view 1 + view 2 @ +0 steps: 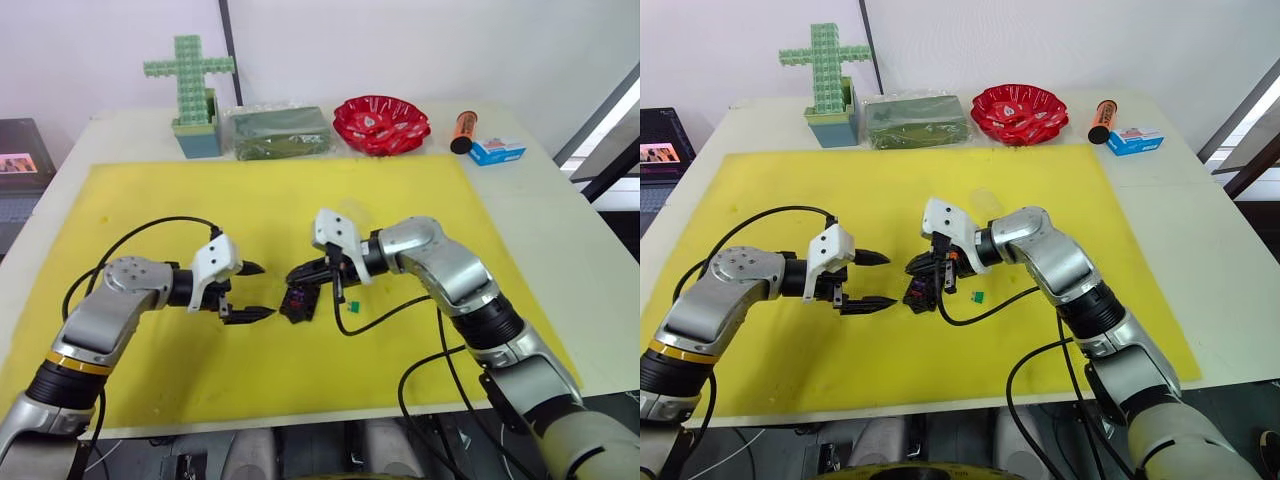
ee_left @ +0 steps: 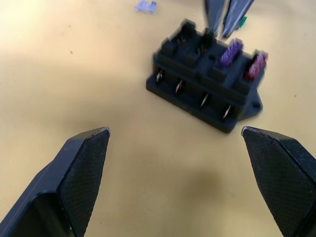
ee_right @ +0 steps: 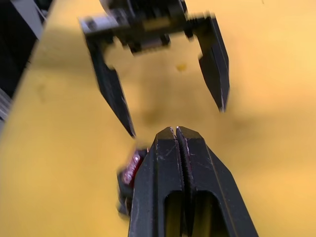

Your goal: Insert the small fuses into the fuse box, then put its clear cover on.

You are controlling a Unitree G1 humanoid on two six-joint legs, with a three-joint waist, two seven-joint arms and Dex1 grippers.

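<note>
The black fuse box (image 2: 207,81) lies on the yellow mat (image 1: 150,200) between my two grippers. A greyish-purple fuse (image 2: 229,52) and a red fuse (image 2: 256,66) stand in two of its slots. A green fuse (image 1: 353,306) lies loose just right of the box, and another greyish-purple fuse (image 2: 145,6) lies on the mat beyond it. My right gripper (image 1: 295,275) is shut, its tips in the air just above the box. My left gripper (image 1: 265,291) hangs open just left of the box, holding nothing. A faint glassy patch (image 1: 984,198) farther back may be the clear cover.
Along the table's far edge stand a green block cross (image 1: 190,75), a clear bag of green material (image 1: 280,132), a red bowl (image 1: 381,123), an orange cylinder (image 1: 462,130) and a blue-and-white carton (image 1: 497,151). Black cables (image 1: 385,315) trail over the mat by both arms.
</note>
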